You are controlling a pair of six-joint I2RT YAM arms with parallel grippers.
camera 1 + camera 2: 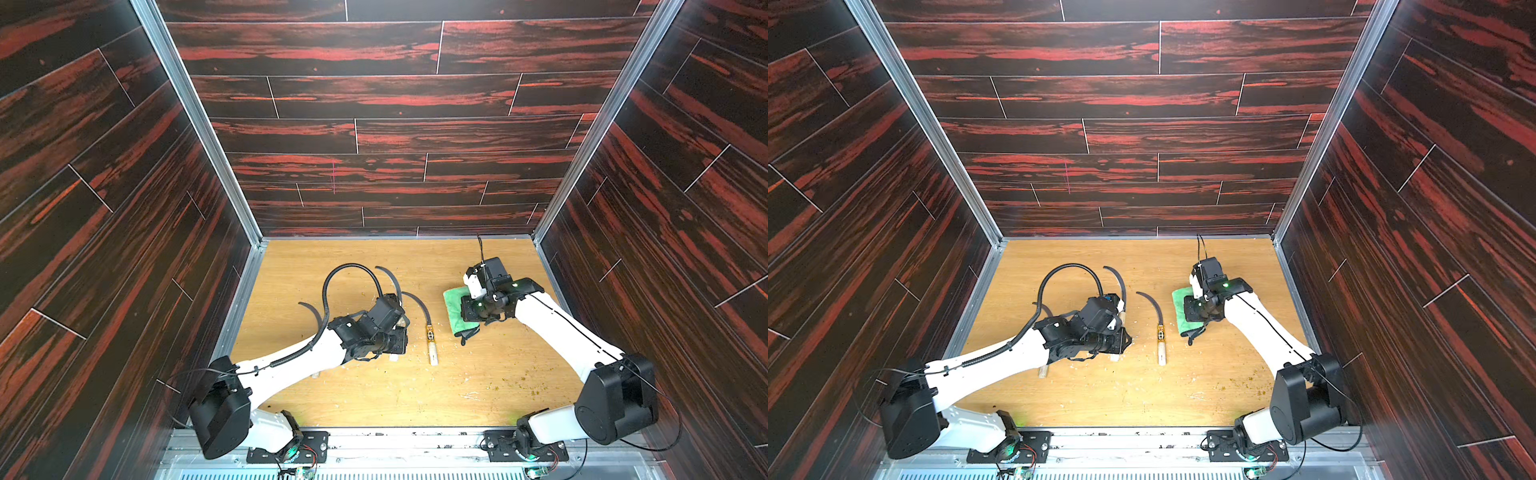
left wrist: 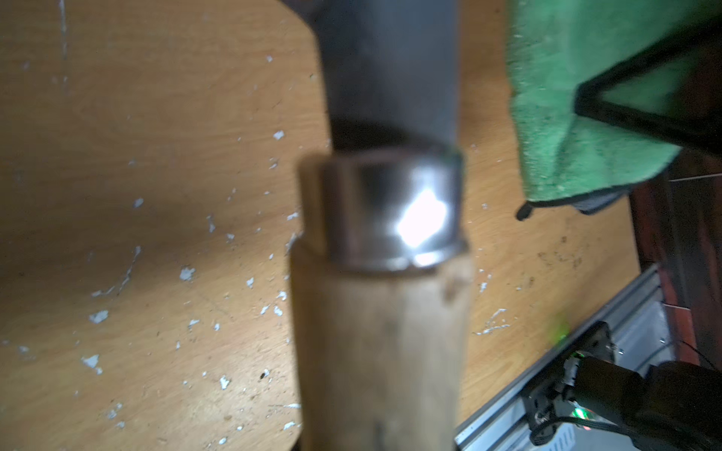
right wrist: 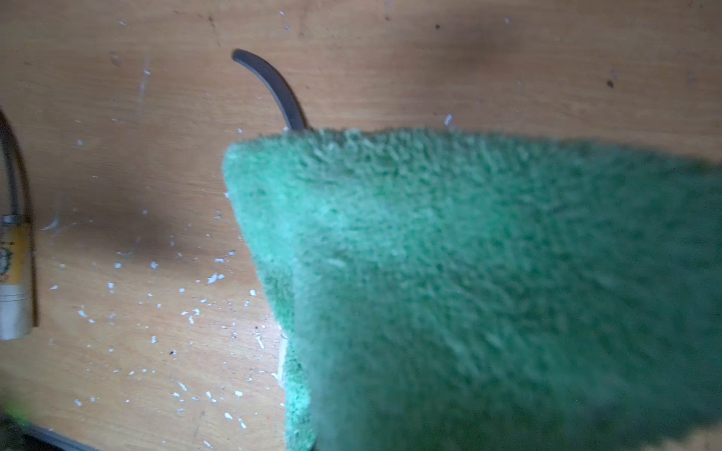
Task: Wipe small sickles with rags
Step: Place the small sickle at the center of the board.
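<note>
Left of centre on the wooden table (image 1: 374,399), the left gripper (image 1: 399,337) is clamped on the pale handle of the middle sickle (image 1: 392,284). Its dark blade curves away toward the far side. The left wrist view shows that handle and its shiny metal collar (image 2: 386,211) close up and blurred, with the grey blade running on beyond. The fingers lie outside that view.

Further left, the left sickle (image 1: 311,309) shows only its blade tip and handle end in both top views, and the rest passes under the left arm. The right sickle (image 1: 431,338) lies free on the table between the two grippers. It has a yellow-black band on its handle, the handle end points near, and the blade arcs far and to the left.

Just right of it is the green rag (image 1: 454,311), with the right gripper (image 1: 471,309) closed on it from above. Green pile fills most of the right wrist view. A black cord (image 1: 467,334) trails from the rag's near end. Whether the rag touches the table cannot be told. White flecks (image 2: 187,273) dot the wood.
</note>
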